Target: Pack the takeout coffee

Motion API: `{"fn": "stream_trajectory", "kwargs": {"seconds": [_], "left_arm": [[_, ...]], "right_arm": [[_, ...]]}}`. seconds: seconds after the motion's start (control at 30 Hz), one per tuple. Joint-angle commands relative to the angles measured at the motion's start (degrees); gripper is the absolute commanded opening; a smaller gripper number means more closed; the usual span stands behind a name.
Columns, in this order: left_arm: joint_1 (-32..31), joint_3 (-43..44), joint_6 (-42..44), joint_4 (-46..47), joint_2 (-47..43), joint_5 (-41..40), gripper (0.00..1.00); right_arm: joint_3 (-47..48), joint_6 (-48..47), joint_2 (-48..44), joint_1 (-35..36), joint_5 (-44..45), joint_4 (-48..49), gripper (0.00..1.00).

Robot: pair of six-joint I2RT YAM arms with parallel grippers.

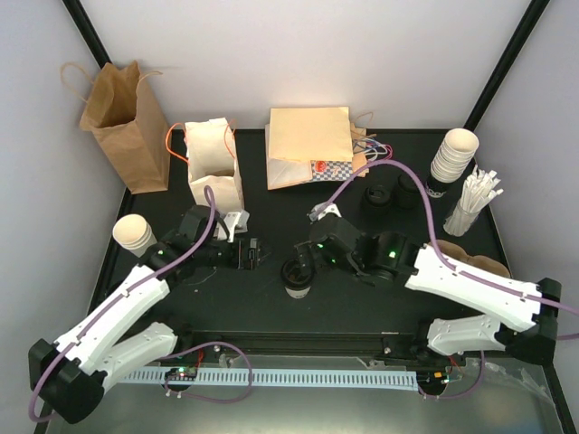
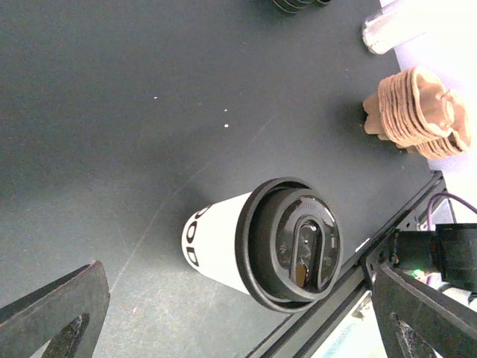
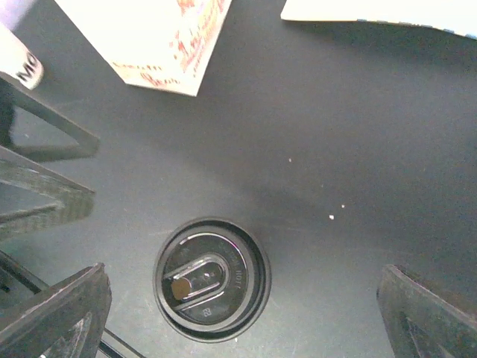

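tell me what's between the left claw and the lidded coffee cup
nothing: only bare black table separates the open left claw from the cup, seen in the top view

The takeout coffee point(image 3: 211, 280) stands upright on the dark table point(image 3: 335, 134), near its edge. A printed white bag point(image 3: 160, 45) sits apart.

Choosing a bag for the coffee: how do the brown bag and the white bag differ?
Colour: the brown bag is kraft brown with brown handles; the white bag is cream-white with orange handles. Size: the brown bag looks taller and wider than the white bag. Place: the brown bag stands far left; the white bag stands closer to the coffee. Both stand upright with open mouths.
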Motion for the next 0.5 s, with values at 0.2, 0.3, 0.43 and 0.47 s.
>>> {"fn": "stream_trajectory", "kwargs": {"seconds": [0.2,0.3,0.43,0.47], "left_arm": [[0.41,1.08,5.44,-4.41,-3.55,-2.59,0.99],[0.46,0.25,5.59,-4.29,-4.26,-2.08,0.99],[0.53,-1.08,5.85,-3.99,-5.17,-1.30,0.99],[0.51,-1.39,5.72,-3.80,-5.39,-1.03,0.99]], "right_arm": [[4.06,8.76,8.70,0.20,-4.69,-6.32,1.00],[6.87,11.73,13.47,0.40,-5.08,-10.75,1.00],[12.28,16.92,19.25,1.27,-3.53,-16.76,1.00],[13.83,18.38,20.42,1.48,-3.11,-18.43,1.00]]}}
